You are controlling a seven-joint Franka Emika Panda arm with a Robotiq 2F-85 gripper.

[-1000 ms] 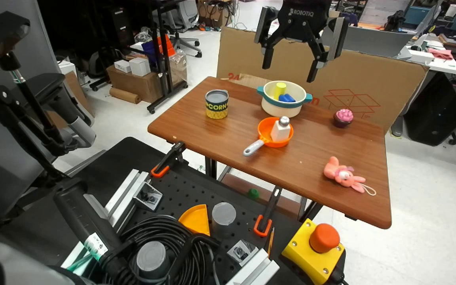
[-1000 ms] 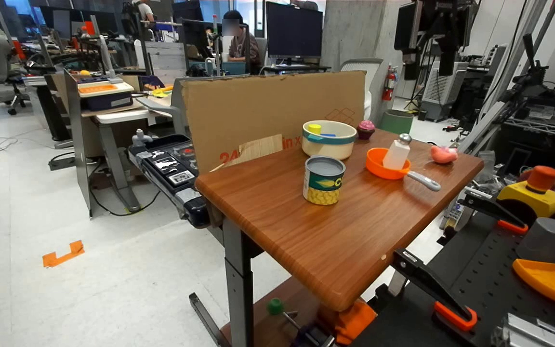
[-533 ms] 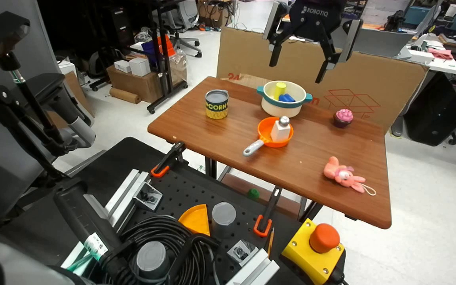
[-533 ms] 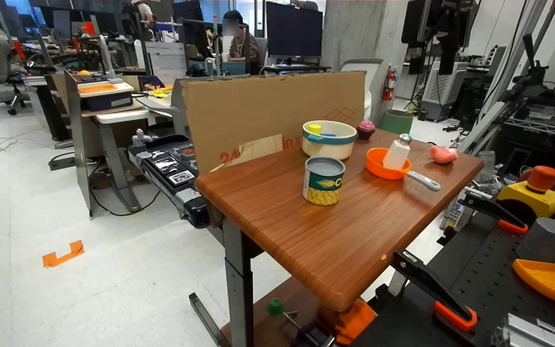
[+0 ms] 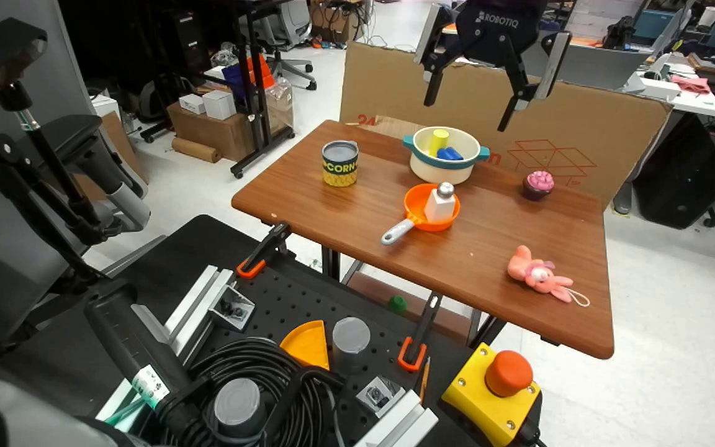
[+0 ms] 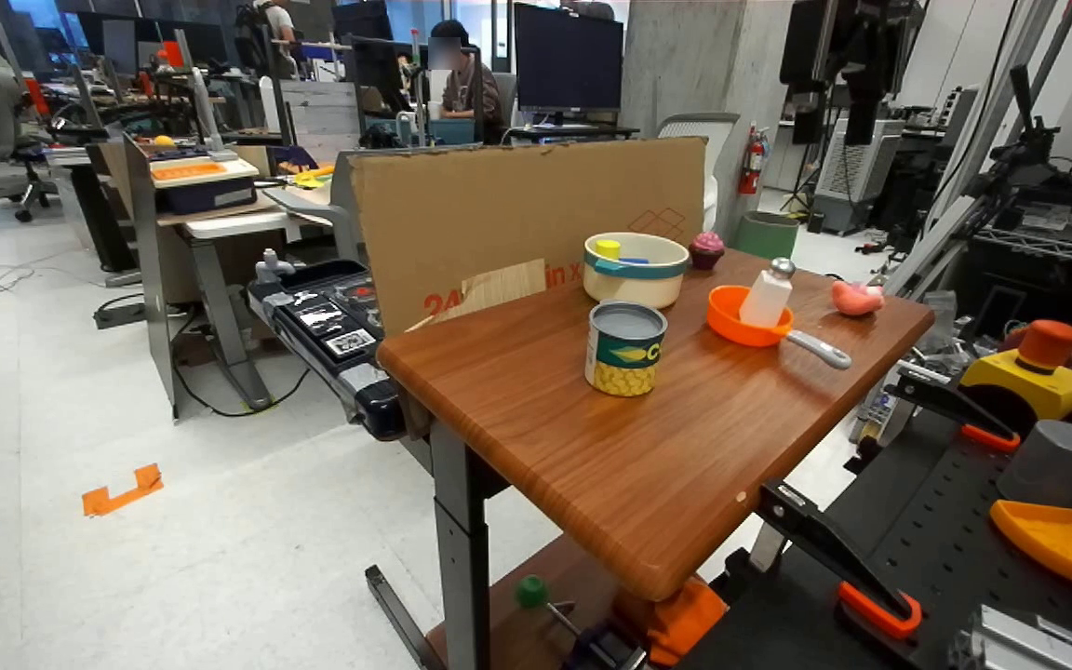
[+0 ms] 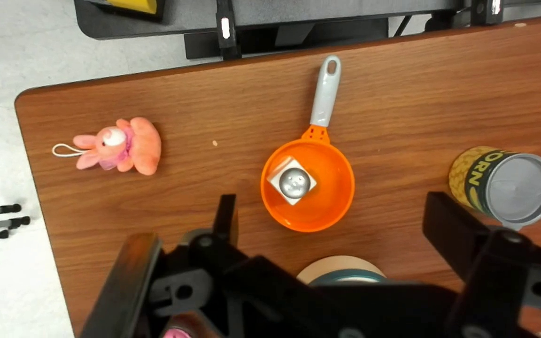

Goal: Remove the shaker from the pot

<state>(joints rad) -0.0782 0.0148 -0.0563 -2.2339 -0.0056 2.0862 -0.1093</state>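
The gripper (image 5: 467,113) hangs at the top of the frame in an exterior view, right of the middle, its jaws spread wide with nothing between them. It is well apart from everything on the counter (image 5: 370,208), so no grasp is made yet.

Near the middle of the wrist view, the shaker (image 7: 294,183) stands inside the orange pot (image 7: 332,192), cap up, toward the left of its floor; whether it leans a little is hard to tell. In both exterior views it rises above the rim, which should leave something to grip.

The task looks to be at its start. Nothing of the removal is done, I judge: the reach down, the grip, the lift past the rim and the setting down are all left.

Farther out in an exterior view, the cream bowl (image 5: 435,172) shows higher than the pot, the corn can (image 5: 339,166) at left, the toy cupcake (image 5: 537,185) at right and the pink rabbit (image 5: 536,273) below it; none seems to need moving.
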